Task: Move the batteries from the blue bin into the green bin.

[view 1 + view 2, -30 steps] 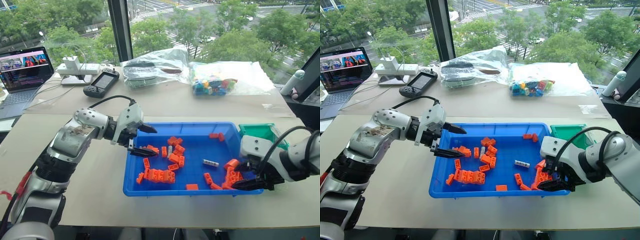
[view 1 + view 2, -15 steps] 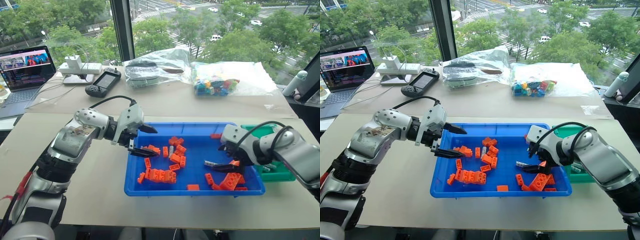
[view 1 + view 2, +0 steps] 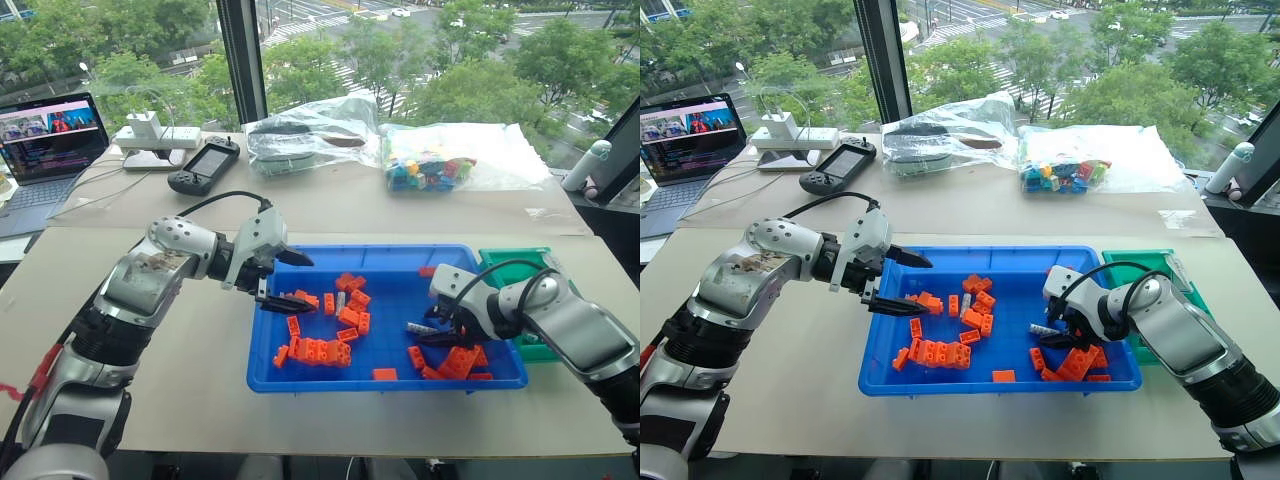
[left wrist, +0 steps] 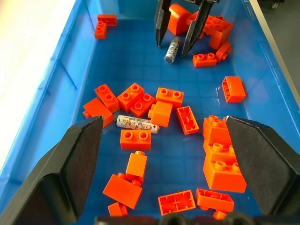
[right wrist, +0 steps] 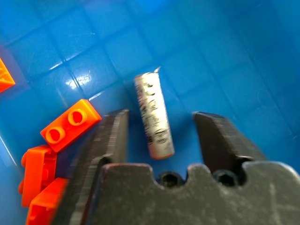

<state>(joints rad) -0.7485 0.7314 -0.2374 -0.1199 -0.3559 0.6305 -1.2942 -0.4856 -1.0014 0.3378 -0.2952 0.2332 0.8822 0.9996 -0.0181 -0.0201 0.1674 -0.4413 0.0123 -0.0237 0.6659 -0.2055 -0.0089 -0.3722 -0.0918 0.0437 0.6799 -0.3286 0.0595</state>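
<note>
Two batteries: you see one between the right gripper's parted fingers, untouched, another among orange bricks; printing unreadable.
Left gripper: open wide over the blue bin.
Green bin: beside it.

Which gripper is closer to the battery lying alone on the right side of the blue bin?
Right. The right gripper straddles that battery, fingers apart either side. The left gripper hangs open at the bin's opposite end.
</note>
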